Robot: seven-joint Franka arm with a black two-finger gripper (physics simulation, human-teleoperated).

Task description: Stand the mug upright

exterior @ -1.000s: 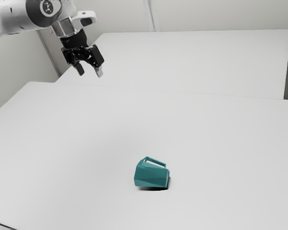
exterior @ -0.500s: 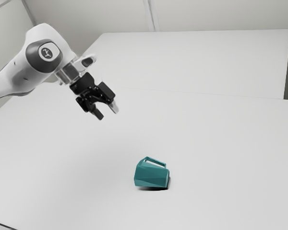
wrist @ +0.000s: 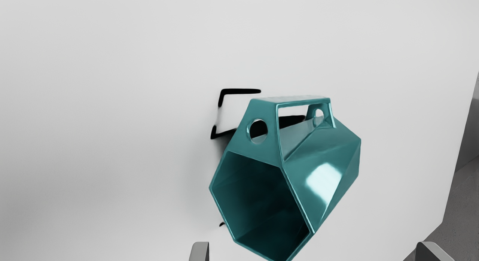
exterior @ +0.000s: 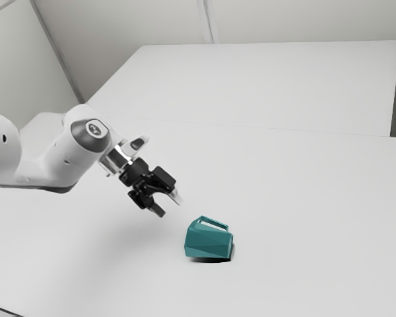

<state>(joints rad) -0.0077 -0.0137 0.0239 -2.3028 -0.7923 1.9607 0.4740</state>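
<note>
Across the pale counter [exterior: 303, 218] in the exterior view, the teal mug [exterior: 208, 243] is lying on its side, its broad end facing the exterior view's left and its narrower base pointing to the exterior view's right. The handle [exterior: 215, 222] is standing up from the upper side, so the mug is probably resting steadily on 1 of its flat facets. The claw [exterior: 169, 205] is hanging above the counter, near the mug but apart from it, its 2 fingers spread with nothing between them. It is tilting toward the mug's broad end, likely so that they can be taking a side wall or the rim. The far edge [exterior: 284, 129] is running well apart from the mug, leaving generous room for tipping it up.

From the wrist view, the hollow mouth [wrist: 262, 201] is facing the claw, and the 2 fingertips [wrist: 200, 251] are standing wide apart. The handle is sticking up where a finger or the palm could be knocking it during a turn. Beyond the mug, a counter edge [wrist: 460, 152] is dropping to the grey floor [wrist: 464, 201], some way off, so a push toward it is worth avoiding.
</note>
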